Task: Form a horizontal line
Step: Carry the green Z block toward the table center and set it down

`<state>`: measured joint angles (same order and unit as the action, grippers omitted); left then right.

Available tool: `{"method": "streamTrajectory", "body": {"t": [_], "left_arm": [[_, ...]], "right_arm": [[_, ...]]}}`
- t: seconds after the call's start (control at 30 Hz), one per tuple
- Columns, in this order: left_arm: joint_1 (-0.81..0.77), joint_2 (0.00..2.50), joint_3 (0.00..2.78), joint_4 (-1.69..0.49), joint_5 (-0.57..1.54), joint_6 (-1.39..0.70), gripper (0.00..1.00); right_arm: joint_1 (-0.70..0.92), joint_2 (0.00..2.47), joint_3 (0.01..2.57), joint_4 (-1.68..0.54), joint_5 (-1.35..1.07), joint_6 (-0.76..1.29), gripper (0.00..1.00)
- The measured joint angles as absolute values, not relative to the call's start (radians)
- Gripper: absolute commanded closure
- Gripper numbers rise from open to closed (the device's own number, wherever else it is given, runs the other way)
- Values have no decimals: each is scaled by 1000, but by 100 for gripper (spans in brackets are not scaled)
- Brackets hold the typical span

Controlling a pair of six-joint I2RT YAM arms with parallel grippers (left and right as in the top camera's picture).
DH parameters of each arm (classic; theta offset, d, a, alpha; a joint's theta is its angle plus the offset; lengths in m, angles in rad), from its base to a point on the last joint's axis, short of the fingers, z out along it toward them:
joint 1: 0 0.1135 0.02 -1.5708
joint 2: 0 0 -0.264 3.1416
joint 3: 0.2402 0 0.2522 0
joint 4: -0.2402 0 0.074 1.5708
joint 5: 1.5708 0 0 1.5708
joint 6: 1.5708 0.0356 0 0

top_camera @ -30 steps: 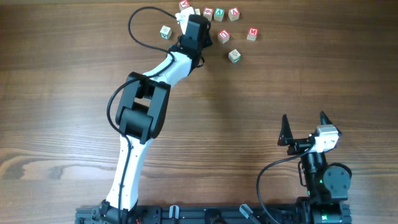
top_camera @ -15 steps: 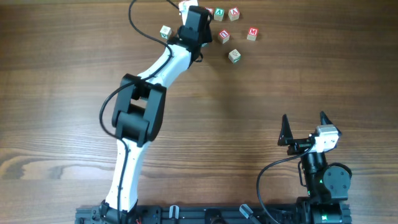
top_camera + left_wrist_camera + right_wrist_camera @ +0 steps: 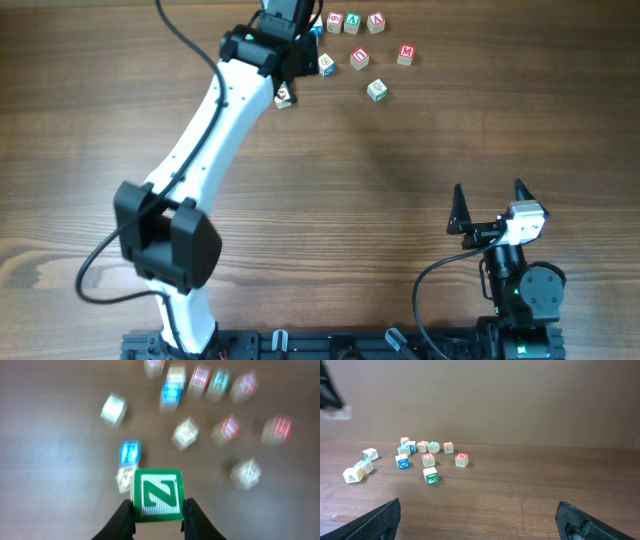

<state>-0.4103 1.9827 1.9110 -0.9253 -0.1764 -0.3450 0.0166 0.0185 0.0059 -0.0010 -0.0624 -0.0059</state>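
Note:
My left gripper (image 3: 157, 509) is shut on the pale cube with the green "N" face (image 3: 157, 494) and holds it above the table. In the overhead view its fingers and the N cube are hidden under the arm's wrist at the top. The red "M" cube (image 3: 405, 54) lies on the table at the back right, also in the left wrist view (image 3: 279, 428). The cube with the red arch-shaped letter (image 3: 360, 59) lies just left of it (image 3: 228, 428). My right gripper (image 3: 492, 205) is open and empty, far from the cubes (image 3: 477, 510).
A row of cubes (image 3: 353, 20) lies along the back edge. A green-lettered cube (image 3: 376, 90), a blue-lettered cube (image 3: 326, 65) and a pale cube (image 3: 284, 97) lie loose nearby. My left arm (image 3: 200, 140) crosses the table's left half.
My left arm has swung to the left and lifted up. Two cubes that it covered before now show beside it, and the cube at the far left is now hidden.

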Motion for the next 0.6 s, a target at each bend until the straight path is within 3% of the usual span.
{"method": "streamTrajectory", "body": {"t": [0.13, 0.27, 0.6], "left_arm": [[-427, 1962, 1912, -1138, -142, -342, 87], [-470, 1962, 1853, -1171, -127, -342, 87], [-588, 1963, 1396, -693, -105, -440, 82]], "right_arm": [[17, 19, 6, -1, -62, -6, 0], [17, 19, 6, -1, -62, -6, 0], [17, 19, 6, -1, -62, -6, 0]]}}
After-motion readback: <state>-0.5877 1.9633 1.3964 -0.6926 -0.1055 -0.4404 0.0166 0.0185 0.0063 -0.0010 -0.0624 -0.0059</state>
